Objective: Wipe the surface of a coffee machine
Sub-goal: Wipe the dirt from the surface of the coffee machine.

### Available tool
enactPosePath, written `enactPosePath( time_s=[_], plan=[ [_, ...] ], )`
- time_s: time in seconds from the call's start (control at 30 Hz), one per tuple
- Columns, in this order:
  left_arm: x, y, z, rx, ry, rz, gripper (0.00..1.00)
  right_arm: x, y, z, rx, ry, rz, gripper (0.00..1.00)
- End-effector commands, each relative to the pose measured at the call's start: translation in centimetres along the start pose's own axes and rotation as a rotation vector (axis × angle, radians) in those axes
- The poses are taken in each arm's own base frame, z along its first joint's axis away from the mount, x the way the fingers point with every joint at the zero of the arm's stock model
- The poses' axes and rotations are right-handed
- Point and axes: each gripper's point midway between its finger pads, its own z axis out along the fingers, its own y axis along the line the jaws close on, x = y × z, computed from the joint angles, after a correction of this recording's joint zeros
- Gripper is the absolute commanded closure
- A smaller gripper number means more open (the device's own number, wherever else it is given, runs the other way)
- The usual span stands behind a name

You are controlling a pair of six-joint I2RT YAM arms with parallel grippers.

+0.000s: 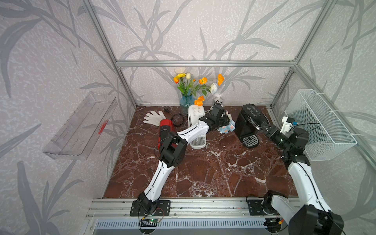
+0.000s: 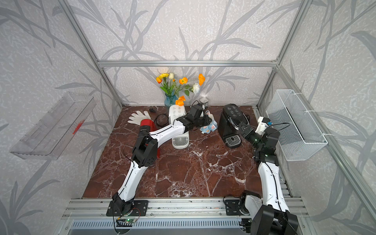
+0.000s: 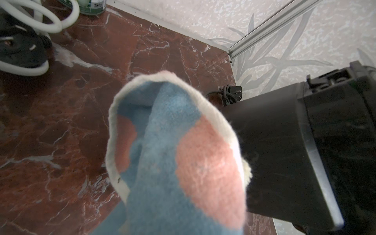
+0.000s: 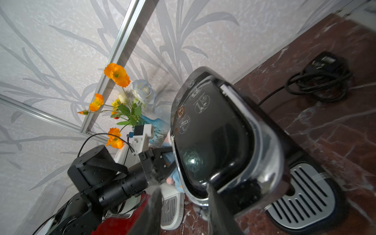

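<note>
The black coffee machine [image 1: 249,122] [image 2: 232,120] stands at the back right of the marble table. My left gripper [image 1: 228,122] [image 2: 210,121] is shut on a blue, pink and white cloth [image 1: 226,127] [image 3: 173,152]. The cloth lies against the machine's left side wall [image 3: 284,142] and hides the fingers in the left wrist view. My right gripper [image 1: 264,126] [image 4: 184,186] is at the machine's front right. Its fingers stand apart astride the chrome rim of the glossy head [image 4: 213,132], one fingertip [image 4: 210,189] against the rim and a gap at the other.
A white coffee machine [image 1: 193,114] sits under my left forearm, a red one [image 1: 165,127] beside the left elbow. A white glove [image 1: 153,118], a black cable [image 1: 177,120], a flower vase [image 1: 186,101] and a can [image 1: 217,100] line the back. A wire basket [image 1: 319,124] hangs on the right wall.
</note>
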Motion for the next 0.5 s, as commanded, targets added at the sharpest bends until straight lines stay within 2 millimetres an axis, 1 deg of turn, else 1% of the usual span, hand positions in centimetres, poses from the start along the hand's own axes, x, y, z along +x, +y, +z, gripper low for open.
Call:
enactPosePath(
  time_s=[0.0, 0.1, 0.2, 0.27, 0.33, 0.4, 0.47],
  plan=[
    [-0.3, -2.0, -2.0, 0.041, -0.025, 0.035, 1.0, -2.5, -1.3, -1.4, 0.121, -0.105, -0.026, 0.62],
    [-0.1, -3.3, -3.1, 0.076, -0.031, 0.038, 1.0, -3.6, -2.2, -1.3, 0.133, -0.148, 0.01, 0.62],
    [0.4, -4.6, -3.7, 0.11, -0.019, 0.044, 1.0, -3.7, -2.5, 0.7, 0.075, -0.102, 0.057, 0.62],
    [1.0, -5.6, -3.9, 0.139, -0.004, 0.045, 1.0, -3.5, -2.0, 2.5, -0.023, -0.038, 0.087, 0.62],
    [1.7, -6.4, -3.9, 0.16, 0.012, 0.045, 1.0, -3.2, -1.4, 3.8, -0.123, 0.013, 0.121, 0.61],
    [2.3, -7.0, -3.8, 0.18, 0.029, 0.045, 1.0, -2.9, -0.6, 4.4, -0.207, 0.033, 0.14, 0.61],
    [3.0, -7.2, -3.6, 0.184, 0.042, 0.045, 1.0, -2.3, -0.2, 4.7, -0.239, 0.051, 0.158, 0.61]
  ],
)
